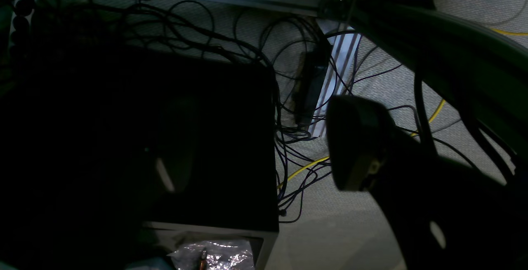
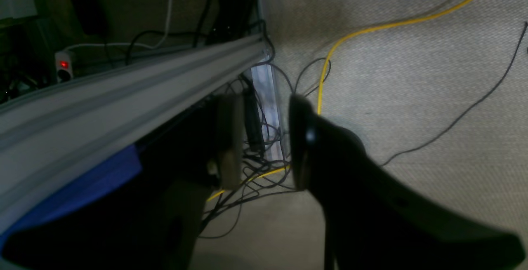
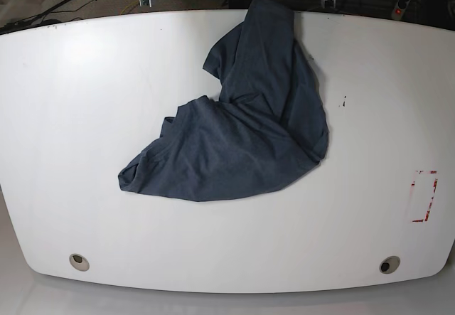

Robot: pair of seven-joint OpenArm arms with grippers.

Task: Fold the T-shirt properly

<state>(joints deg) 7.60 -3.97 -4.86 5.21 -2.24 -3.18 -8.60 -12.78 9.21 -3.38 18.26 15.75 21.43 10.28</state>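
Observation:
The dark navy T-shirt (image 3: 249, 126) lies crumpled on the white table (image 3: 85, 116) in the base view. It runs from the far edge near the middle down to a bunched end at the lower left, and it is not spread flat. Both grippers show at the top of the base view. Both wrist cameras look at the floor beside the table, away from the shirt. My left gripper (image 1: 260, 158) is open and empty; one finger (image 1: 354, 142) shows and the other is lost in shadow. My right gripper (image 2: 266, 142) is open and empty, with both fingers (image 2: 303, 146) apart.
A small red-marked rectangle (image 3: 424, 198) sits at the table's right. Two round holes (image 3: 79, 262) are near the front edge. Tangled cables (image 1: 297, 97), a yellow cable (image 2: 371, 27), a dark box (image 1: 165, 138) and an aluminium rail (image 2: 123, 92) lie below.

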